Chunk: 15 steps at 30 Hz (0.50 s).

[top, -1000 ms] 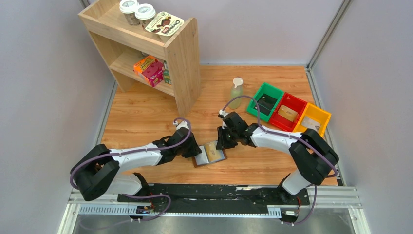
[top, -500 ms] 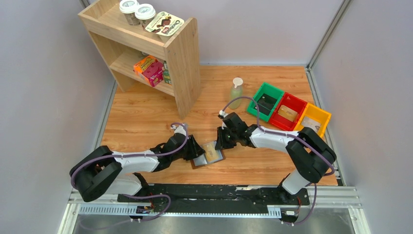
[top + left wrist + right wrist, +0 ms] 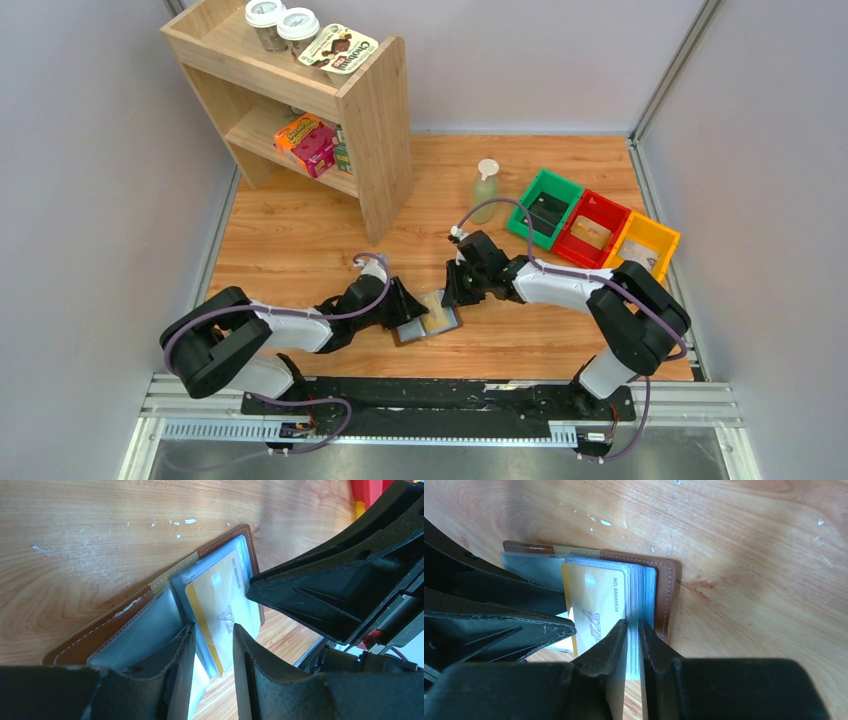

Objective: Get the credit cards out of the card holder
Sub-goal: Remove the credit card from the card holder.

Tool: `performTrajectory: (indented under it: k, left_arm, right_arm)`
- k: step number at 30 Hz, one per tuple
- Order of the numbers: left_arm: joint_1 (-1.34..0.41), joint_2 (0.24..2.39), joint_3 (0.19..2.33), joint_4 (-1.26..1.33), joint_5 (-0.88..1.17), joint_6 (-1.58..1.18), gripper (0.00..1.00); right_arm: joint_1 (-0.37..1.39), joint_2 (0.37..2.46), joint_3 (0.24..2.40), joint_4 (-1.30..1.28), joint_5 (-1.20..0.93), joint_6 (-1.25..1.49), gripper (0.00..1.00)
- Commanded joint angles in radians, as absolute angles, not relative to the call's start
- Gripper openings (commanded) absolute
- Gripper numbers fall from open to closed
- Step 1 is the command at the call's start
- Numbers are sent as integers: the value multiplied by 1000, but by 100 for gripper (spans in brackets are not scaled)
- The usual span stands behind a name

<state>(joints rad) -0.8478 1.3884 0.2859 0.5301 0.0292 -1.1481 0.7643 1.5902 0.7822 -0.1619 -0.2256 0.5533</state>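
Note:
The brown leather card holder (image 3: 408, 335) lies open near the table's front edge, between both grippers. A tan-gold credit card (image 3: 225, 600) sits in its clear sleeves and also shows in the right wrist view (image 3: 594, 600). My left gripper (image 3: 214, 645) is open, with its fingers on either side of the card's gold edge and the sleeve corner. My right gripper (image 3: 633, 630) is shut on the edge of the sleeve stack, next to the brown leather cover (image 3: 666, 590). Any other cards in the wallet are hidden.
A wooden shelf (image 3: 330, 110) with jars and boxes stands at the back left. A pale bottle (image 3: 484, 190) and green (image 3: 533, 229), red (image 3: 612, 212) and yellow (image 3: 633, 232) bins with items sit at the back right. The table's front edge (image 3: 450, 372) is a short way in front of the wallet.
My left gripper has moved right onto the wallet's left side, and the arm has dropped lower. The wallet has shifted slightly. The right gripper has barely moved.

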Motion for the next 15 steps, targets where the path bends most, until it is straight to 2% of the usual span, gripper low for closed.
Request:
performTrajectory:
  k: [1,15]
  left_arm:
    - [-847,1378,270,676,51,-1206,39]
    - [-847,1335,239,716,15,-1310,33]
  right_arm:
    - [769,1600,758,-163,-207,561,17]
    - [769,1611,752,-158,-216,586,17]
